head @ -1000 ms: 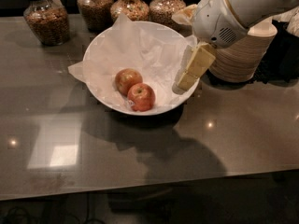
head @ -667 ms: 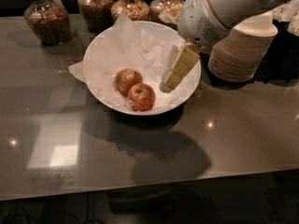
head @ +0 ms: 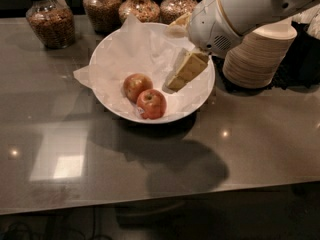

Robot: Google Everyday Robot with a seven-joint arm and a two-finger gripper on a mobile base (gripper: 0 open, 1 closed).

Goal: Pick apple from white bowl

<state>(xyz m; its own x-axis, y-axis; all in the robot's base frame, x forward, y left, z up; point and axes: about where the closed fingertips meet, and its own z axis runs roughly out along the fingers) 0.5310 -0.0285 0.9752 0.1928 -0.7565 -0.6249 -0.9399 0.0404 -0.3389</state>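
The white bowl (head: 202, 96), lined with crumpled white paper, stands on the dark table. Two apples lie in its front part. The brighter red apple (head: 151, 104) is nearest the front rim. The duller brownish-red apple (head: 137, 86) touches it just behind and to the left. My gripper (head: 173, 55) reaches in from the upper right over the bowl's right half. It is open and empty. Its lower yellowish finger (head: 186, 70) points down and left, its tip a little right of and above the apples. The other finger (head: 178, 22) is near the bowl's back rim.
A stack of beige disposable bowls (head: 260, 59) stands right of the white bowl, partly behind my arm. Several glass jars of grains and nuts line the back edge, one at the left (head: 50, 19). The table's front edge runs below.
My gripper has moved left and further over the bowl, closer to the apples. The apples and the bowl have not moved.
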